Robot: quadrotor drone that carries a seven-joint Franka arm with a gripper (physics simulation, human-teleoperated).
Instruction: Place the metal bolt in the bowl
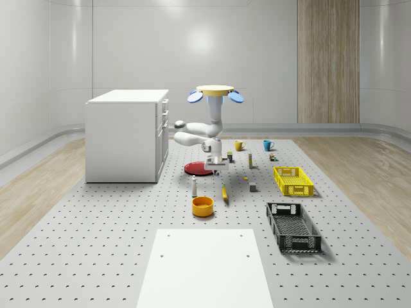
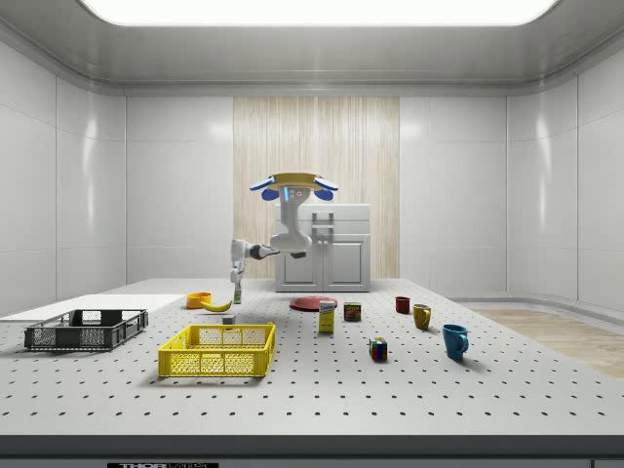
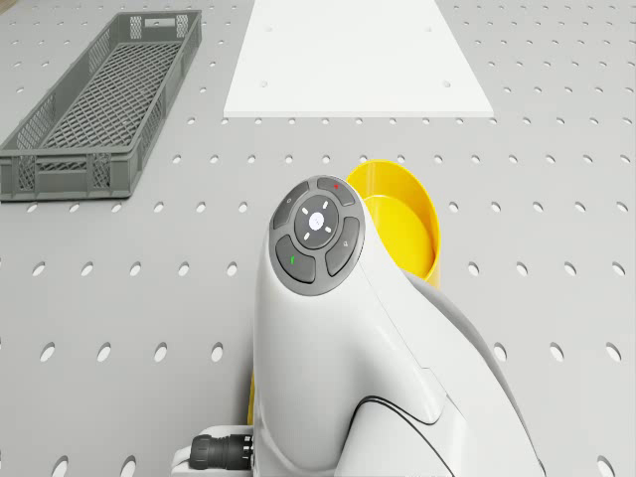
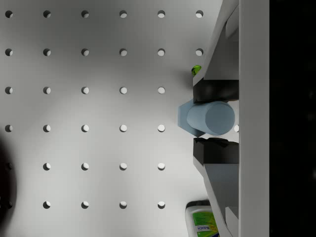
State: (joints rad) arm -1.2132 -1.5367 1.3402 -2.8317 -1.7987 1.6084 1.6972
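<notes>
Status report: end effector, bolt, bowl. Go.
Drone hovering above the table, near the red plate. End effector shut on the metal bolt, held off the table. Orange bowl waiting ahead, nothing between.

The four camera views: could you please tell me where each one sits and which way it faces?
Whole-scene view: high off the robot, looking down the table toward the cabinet; drone hovering, arm, gripper above the table.
Side view: level at the table's side, looking across; whole robot.
Drone view: on the drone, facing forward and down; arm over the bowl.
Wrist view: on the wrist, facing the table; fingers clamping the bolt.
Shared: whole-scene and drone views both show bowl and crate.
</notes>
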